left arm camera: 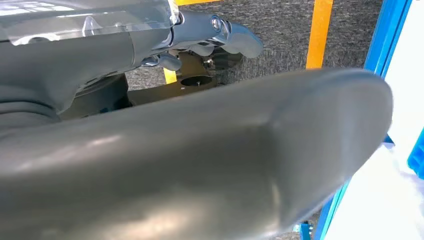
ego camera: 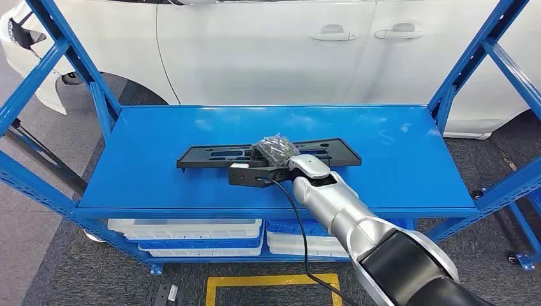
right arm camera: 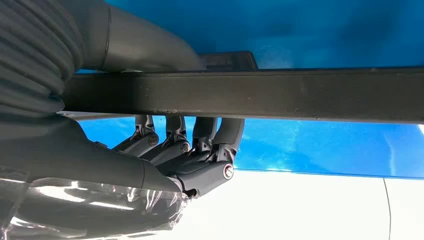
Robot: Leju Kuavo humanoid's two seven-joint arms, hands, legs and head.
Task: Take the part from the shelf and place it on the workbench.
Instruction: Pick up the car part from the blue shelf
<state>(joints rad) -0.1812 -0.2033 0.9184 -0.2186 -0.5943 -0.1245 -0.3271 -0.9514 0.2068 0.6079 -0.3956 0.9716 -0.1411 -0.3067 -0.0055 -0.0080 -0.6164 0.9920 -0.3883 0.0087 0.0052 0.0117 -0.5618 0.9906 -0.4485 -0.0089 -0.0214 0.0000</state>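
Note:
A long flat black plastic part (ego camera: 204, 156) lies lengthwise on the blue shelf top (ego camera: 395, 159), near its middle. My right hand (ego camera: 274, 148) sits over the part's middle, with the silver arm reaching in from the lower right. In the right wrist view the dark fingers (right arm camera: 200, 142) curl around one side of the black bar (right arm camera: 300, 95) and the thumb lies on the other side, so the hand grips the part. I cannot tell whether the part is off the shelf. My left hand (left arm camera: 190, 150) hangs low beside the rack with nothing in it and its fingers (left arm camera: 235, 37) apart from the thumb.
Blue uprights and diagonal braces (ego camera: 83, 64) frame both ends of the shelf. White and blue bins (ego camera: 191, 233) sit on the level below. A white car (ego camera: 268, 51) stands close behind. Yellow floor tape (ego camera: 274, 280) marks the grey carpet in front. A black cable (ego camera: 296, 217) runs along my right arm.

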